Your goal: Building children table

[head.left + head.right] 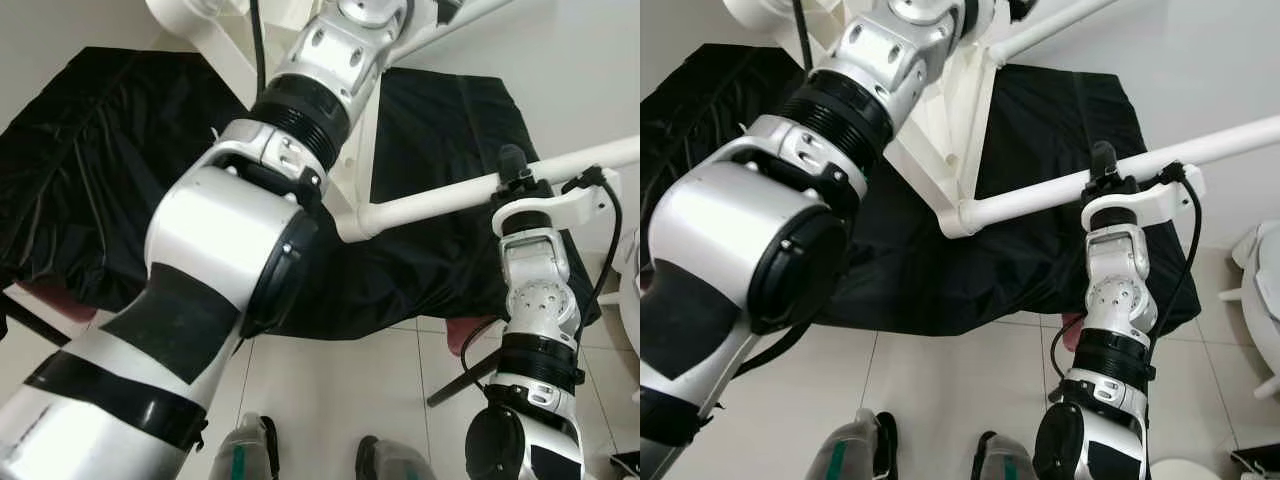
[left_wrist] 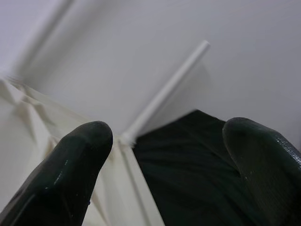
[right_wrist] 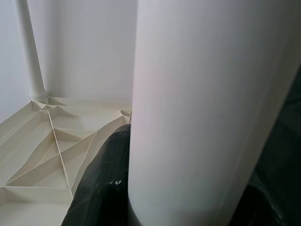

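A white children's table is held tilted above the black cloth; its ribbed underside (image 1: pixel 940 120) faces me. One long white table leg (image 1: pixel 440 200) runs out from the corner joint to the right. My right gripper (image 1: pixel 515 178) is shut on this leg, which stands as a thick tube (image 3: pixel 202 103) beside one black finger (image 3: pixel 103 188). My left arm (image 1: pixel 220 250) reaches up toward the tabletop. My left gripper (image 2: pixel 164 155) is open, its fingers (image 2: pixel 70 174) wide apart with nothing between them, pointing at the underside and another thin leg (image 2: pixel 164 89).
A black cloth (image 1: pixel 90 160) drapes over furniture behind the table, with a reddish seat edge (image 1: pixel 55 298) below it. White floor tiles (image 1: pixel 340 390) and my feet (image 1: pixel 240 450) lie below. A white object (image 1: pixel 1260 260) stands at the right, near the wall.
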{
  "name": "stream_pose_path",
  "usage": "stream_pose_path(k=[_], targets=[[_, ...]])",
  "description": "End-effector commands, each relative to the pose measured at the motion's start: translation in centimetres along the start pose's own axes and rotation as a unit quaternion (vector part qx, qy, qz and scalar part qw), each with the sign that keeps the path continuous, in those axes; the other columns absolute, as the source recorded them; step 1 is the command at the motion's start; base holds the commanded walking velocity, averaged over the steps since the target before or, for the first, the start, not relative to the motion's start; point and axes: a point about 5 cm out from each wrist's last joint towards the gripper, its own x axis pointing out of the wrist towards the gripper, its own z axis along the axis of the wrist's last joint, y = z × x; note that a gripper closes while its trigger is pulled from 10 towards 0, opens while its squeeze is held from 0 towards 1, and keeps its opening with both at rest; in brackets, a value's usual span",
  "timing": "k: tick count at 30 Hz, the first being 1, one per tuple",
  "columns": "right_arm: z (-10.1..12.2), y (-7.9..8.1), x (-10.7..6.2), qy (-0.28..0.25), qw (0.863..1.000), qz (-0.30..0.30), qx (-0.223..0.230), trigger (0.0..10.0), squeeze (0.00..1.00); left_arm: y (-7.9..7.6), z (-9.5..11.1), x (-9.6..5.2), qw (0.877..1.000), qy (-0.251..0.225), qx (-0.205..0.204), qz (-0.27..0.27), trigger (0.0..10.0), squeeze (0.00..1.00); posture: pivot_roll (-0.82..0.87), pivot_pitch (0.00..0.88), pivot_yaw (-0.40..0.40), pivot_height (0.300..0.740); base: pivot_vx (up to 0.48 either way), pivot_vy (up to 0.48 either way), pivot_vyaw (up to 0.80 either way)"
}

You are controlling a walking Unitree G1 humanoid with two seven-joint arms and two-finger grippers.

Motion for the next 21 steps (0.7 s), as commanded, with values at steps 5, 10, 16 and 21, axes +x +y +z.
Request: stream_pose_path(k=[5, 10, 16, 21], targets=[[-5.6, -4.9, -1.9, 0.144, 0.984, -0.104, -0.018, 3.9, 0.0, -1.2, -2.3, -0.2, 0.999, 0.045, -0.006, 0.029, 10.0, 0.0, 0.0, 0.106, 0.073, 0.74, 0.0, 0.0, 0.0], [-5.7, -4.5, -1.7, 0.153, 0.984, -0.086, -0.017, 10.0, 0.0, -2.9, -4.4, -0.5, 0.995, 0.08, -0.034, -0.044, 10.0, 0.0, 0.0, 0.104, 0.074, 0.74, 0.0, 0.0, 0.0], [-6.1, -5.0, -1.6, 0.167, 0.981, -0.094, -0.032, 10.0, 0.0, -4.3, -7.0, -1.7, 0.982, 0.121, -0.094, -0.113, 10.0, 0.0, 0.01, 0.099, 0.069, 0.74, 0.0, 0.0, 0.0], [-6.8, -5.1, -1.6, 0.184, 0.978, -0.092, -0.036, 10.0, 0.0, -5.1, -9.3, -3.2, 0.968, 0.161, -0.103, -0.161, 10.0, 0.0, 0.02, 0.102, 0.058, 0.74, 0.0, 0.0, 0.0]])
